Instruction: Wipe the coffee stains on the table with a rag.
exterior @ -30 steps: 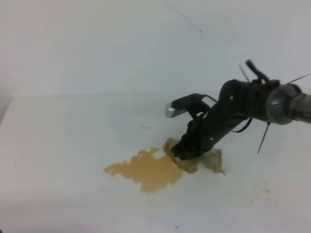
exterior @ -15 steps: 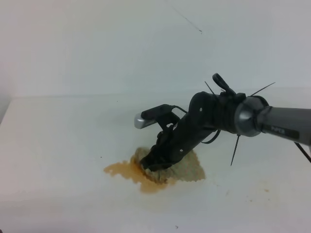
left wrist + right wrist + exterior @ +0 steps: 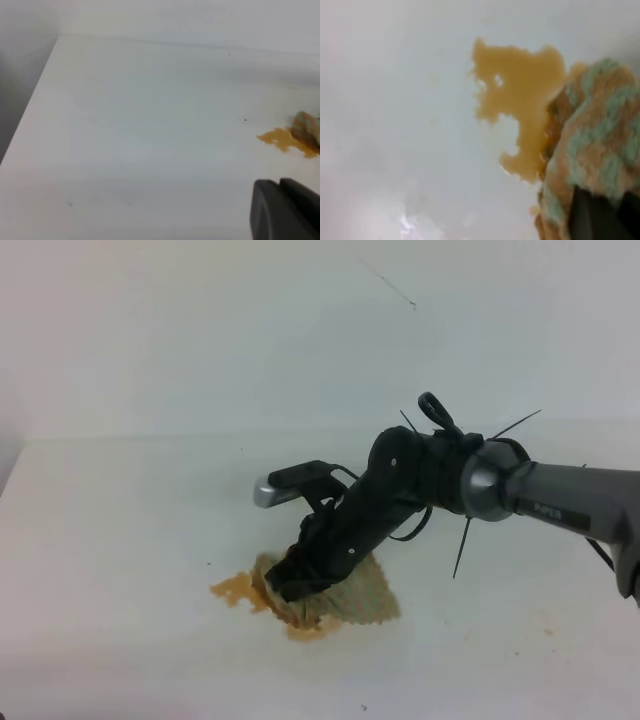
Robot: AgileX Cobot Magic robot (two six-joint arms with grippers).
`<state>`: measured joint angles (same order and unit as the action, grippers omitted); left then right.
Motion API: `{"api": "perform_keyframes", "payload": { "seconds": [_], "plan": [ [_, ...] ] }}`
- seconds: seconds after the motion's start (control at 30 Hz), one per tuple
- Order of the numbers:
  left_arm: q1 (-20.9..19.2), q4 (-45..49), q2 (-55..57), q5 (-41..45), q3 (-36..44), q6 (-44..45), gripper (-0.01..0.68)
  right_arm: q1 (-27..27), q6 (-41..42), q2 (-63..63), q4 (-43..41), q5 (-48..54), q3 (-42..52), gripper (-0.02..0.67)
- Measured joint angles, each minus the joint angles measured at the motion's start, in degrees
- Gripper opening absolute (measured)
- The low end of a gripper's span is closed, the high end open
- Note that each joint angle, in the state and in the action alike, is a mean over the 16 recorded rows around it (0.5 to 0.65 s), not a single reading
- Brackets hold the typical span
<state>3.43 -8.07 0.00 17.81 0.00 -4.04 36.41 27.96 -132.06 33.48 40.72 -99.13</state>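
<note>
On the white table (image 3: 120,540), my right gripper (image 3: 291,584) is shut on the rag (image 3: 352,592) and presses this beige-greenish cloth down over the coffee stains (image 3: 236,589). Only a tan lobe of the stains shows to the left of the rag, plus a thin rim below it. The right wrist view has the stains (image 3: 520,92) just ahead of the rag (image 3: 592,140), with a dark fingertip (image 3: 597,217) at the bottom right. From the left wrist view the stains (image 3: 281,139) and the rag (image 3: 307,127) lie far right. My left gripper's dark fingers (image 3: 282,210) hang apart from them.
The table's left edge (image 3: 30,110) drops off beside a grey wall. A white wall (image 3: 300,330) rises behind the table. A few tiny dark specks (image 3: 245,119) dot the surface. The right arm (image 3: 560,500) stretches in from the right.
My right gripper has dragged the rag leftward across the coffee stains. Most of the blotch is now under the rag, and only its left tip and lower rim show.
</note>
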Motion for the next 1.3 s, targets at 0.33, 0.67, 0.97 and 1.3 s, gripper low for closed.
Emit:
{"api": "perform_keyframes", "payload": {
  "seconds": [0.33,0.67,0.97,1.3],
  "plan": [
    [0.0,0.0,0.0,0.0,0.0,0.0,-0.003,1.0,0.5,-0.2,4.9,5.8,-9.6,0.007],
    [0.0,0.0,0.0,0.0,0.0,0.0,-0.003,2.1,3.3,-2.6,8.1,6.9,-13.1,0.021],
    [0.0,0.0,0.0,0.0,0.0,0.0,-0.003,2.0,2.6,-6.0,2.2,7.3,-13.7,0.152],
    [0.0,0.0,0.0,0.0,0.0,0.0,-0.003,4.2,4.3,-5.7,-7.4,11.6,-18.3,0.333]
  ]
}}
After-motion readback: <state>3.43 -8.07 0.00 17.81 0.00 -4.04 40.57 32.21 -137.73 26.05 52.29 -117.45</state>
